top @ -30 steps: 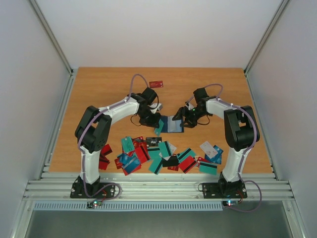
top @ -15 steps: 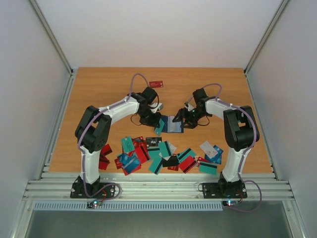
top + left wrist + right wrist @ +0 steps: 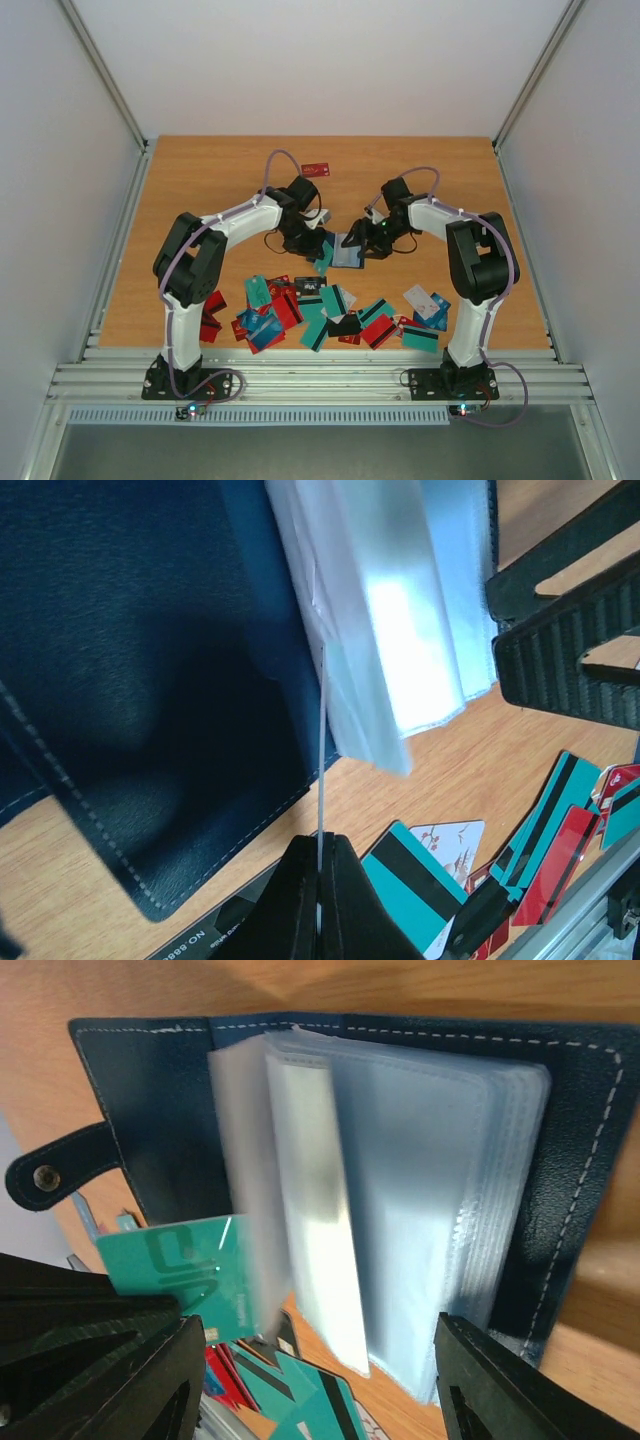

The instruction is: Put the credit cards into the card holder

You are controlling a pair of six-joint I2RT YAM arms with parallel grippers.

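The card holder (image 3: 349, 251) lies open mid-table, with a dark navy cover (image 3: 150, 1090) and clear sleeves (image 3: 420, 1210) fanned up. My left gripper (image 3: 317, 247) is shut on a teal credit card (image 3: 180, 1270), whose far edge reaches the sleeves at the holder's left side. In the left wrist view that card (image 3: 322, 740) shows edge-on as a thin line, running from the gripper (image 3: 321, 842) up to the sleeves (image 3: 390, 600). My right gripper (image 3: 368, 238) stands open at the holder's right side, and its gripper (image 3: 320, 1380) straddles the sleeves' near edge. Several more credit cards (image 3: 330, 315) lie scattered near the front.
One red card (image 3: 316, 169) lies alone at the back of the wooden table (image 3: 200, 200). Loose teal, red and white cards (image 3: 430, 865) lie just beside the holder. Grey walls close in the table on the left and right.
My right gripper has moved a little left, closer over the card holder. The left gripper keeps its card at the sleeves and has hardly moved.
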